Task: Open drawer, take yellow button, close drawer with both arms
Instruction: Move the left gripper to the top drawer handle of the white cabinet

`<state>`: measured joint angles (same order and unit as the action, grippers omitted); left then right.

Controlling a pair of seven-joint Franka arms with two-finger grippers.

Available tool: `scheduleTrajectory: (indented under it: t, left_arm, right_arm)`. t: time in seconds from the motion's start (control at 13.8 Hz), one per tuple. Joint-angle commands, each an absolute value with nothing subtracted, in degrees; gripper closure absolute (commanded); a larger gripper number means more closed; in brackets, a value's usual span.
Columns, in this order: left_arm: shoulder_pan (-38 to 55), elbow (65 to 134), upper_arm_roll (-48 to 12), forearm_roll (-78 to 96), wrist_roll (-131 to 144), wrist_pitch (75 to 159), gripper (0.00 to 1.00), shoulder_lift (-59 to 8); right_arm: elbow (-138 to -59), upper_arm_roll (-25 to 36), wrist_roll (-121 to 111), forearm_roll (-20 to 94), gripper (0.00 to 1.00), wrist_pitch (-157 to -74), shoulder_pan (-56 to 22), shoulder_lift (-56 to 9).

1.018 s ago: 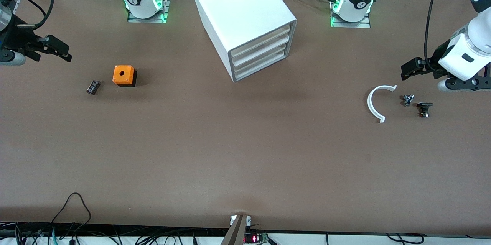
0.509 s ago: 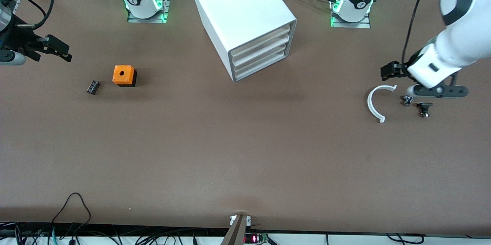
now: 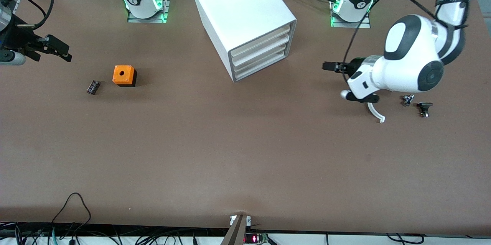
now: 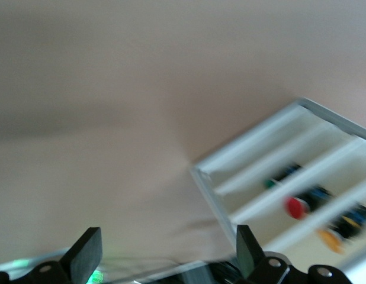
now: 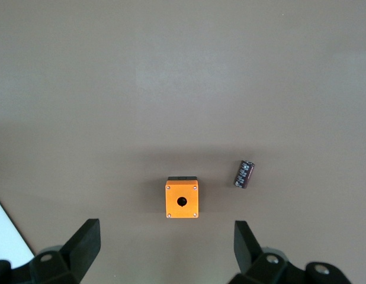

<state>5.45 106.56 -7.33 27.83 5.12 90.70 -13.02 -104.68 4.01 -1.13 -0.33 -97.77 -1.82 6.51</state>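
White arms (image 3: 406, 61) with black joint bands, black cables, green-lit bases

White top drawer (image 3: 257, 37) seemingly shut in cabinet (image 3: 238, 3)

Matt surfaces, plastic parts

Matt brown counter (image 3: 245, 153); smooth white plastic-looking box cabinet (image 3: 239, 13); glossy white arm shells; orange plastic-looking cube (image 3: 123, 75).

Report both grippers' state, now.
Left gripper: open, empty, over the table beside the cabinet.
Right gripper: open, empty, waiting.
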Motion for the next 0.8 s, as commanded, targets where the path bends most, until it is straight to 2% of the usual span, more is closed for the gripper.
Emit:
scheduleTrajectory:
  t: [0.0,0.36,0.73]
  left_arm:
    - [5.4,111.8,-11.0,36.1,4.3,90.7,0.00,-13.6]
    - [5.7,117.9,-19.8,44.0,-1.4,99.0,0.00,-15.8]
    - [6.3,120.5,-21.3,47.2,-7.1,100.7,0.00,-15.4]
  right_arm:
    - [-105.0,4.0,-0.9,-0.8,0.00,-97.5,-2.1,7.4]
    - [-104.7,4.0,-0.9,-0.8,0.00,-98.0,-2.1,6.9]
    - [-104.5,4.0,-0.9,-0.8,0.00,-98.7,-2.2,6.3]
